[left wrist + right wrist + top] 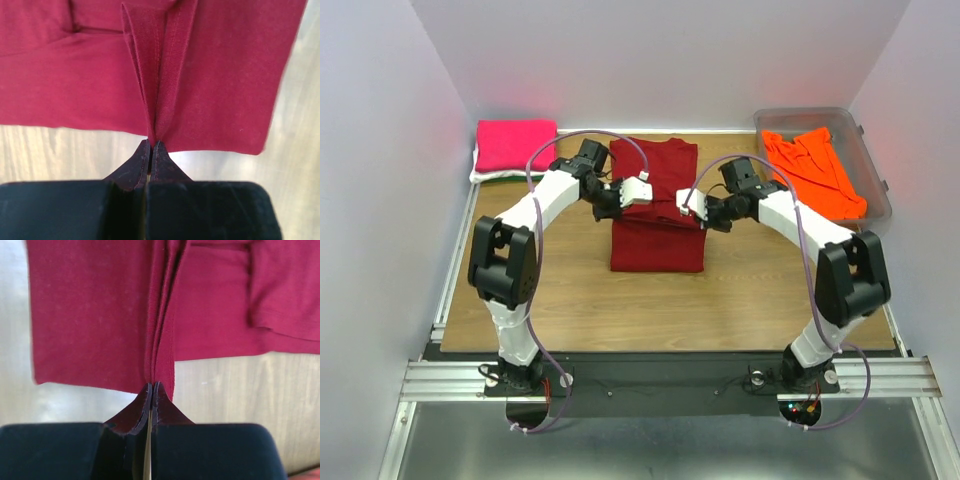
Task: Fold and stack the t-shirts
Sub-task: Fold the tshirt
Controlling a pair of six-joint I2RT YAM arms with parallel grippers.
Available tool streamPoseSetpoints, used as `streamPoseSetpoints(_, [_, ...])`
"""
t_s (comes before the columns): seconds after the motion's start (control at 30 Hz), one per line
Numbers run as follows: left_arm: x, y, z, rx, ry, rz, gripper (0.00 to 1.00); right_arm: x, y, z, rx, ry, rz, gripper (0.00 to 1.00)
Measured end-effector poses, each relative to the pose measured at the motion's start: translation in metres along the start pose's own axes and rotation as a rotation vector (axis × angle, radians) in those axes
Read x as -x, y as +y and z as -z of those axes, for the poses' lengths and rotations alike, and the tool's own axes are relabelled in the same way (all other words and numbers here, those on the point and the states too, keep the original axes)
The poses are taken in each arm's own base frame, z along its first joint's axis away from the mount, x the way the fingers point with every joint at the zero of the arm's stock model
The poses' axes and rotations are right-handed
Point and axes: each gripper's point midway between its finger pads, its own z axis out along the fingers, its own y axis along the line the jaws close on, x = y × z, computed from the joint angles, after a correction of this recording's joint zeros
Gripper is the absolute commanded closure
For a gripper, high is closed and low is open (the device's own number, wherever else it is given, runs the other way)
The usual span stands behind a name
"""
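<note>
A dark red t-shirt lies partly folded on the middle of the wooden table. The grippers are apart at its left and right edges. My left gripper is shut on a pinched ridge of the dark red cloth, its fingertips pressed together at the hem. My right gripper is likewise shut on a bunched fold of the same shirt, which rises from its closed fingertips. A folded hot pink t-shirt rests at the back left on a white one. A bright orange t-shirt lies crumpled at the back right.
The orange shirt sits inside a clear plastic tub at the table's back right corner. White walls close in the back and both sides. Bare wood runs between the red shirt and the arm bases.
</note>
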Motion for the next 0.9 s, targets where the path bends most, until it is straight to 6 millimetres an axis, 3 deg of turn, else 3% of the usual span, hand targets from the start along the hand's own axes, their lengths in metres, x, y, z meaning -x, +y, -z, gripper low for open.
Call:
streamPoseSetpoints(0.33, [-0.021, 0.058, -0.022, 0.008, 0.024, 0.001, 1.00, -0.014, -0.072, -0.031, -0.025, -0.016, 0.028, 0.99])
streamPoseSetpoints(0.5, [-0.026, 0.082, -0.026, 0.035, 0.023, -0.001, 1.00, -0.019, -0.091, -0.044, -0.033, -0.019, 0.032, 0.99])
streamPoseSetpoints(0.63, [-0.031, 0.088, -0.034, 0.032, 0.027, 0.001, 0.99, -0.024, -0.097, -0.053, -0.028, -0.016, 0.028, 0.99])
streamPoseSetpoints(0.7, [-0.036, 0.087, -0.038, 0.025, 0.034, 0.008, 0.87, -0.025, -0.101, -0.057, -0.029, -0.014, 0.023, 0.99])
streamPoseSetpoints(0.73, [-0.038, 0.087, -0.039, 0.024, 0.037, 0.015, 0.75, -0.027, -0.103, -0.060, -0.029, -0.011, 0.018, 0.87])
streamPoseSetpoints(0.77, [-0.039, 0.088, -0.040, 0.026, 0.038, 0.015, 0.71, -0.029, -0.104, -0.062, -0.031, -0.007, 0.015, 0.77])
streamPoseSetpoints(0.8, [-0.040, 0.091, -0.041, 0.035, 0.037, 0.028, 0.62, -0.031, -0.104, -0.064, -0.034, -0.002, 0.009, 0.53])
streamPoseSetpoints(0.83, [-0.041, 0.093, -0.041, 0.043, 0.036, 0.026, 0.46, -0.033, -0.105, -0.065, -0.038, 0.006, 0.006, 0.45])
streamPoseSetpoints(0.9, [-0.040, 0.099, -0.039, 0.062, 0.034, 0.040, 0.34, -0.037, -0.107, -0.064, -0.053, 0.027, -0.019, 0.24])
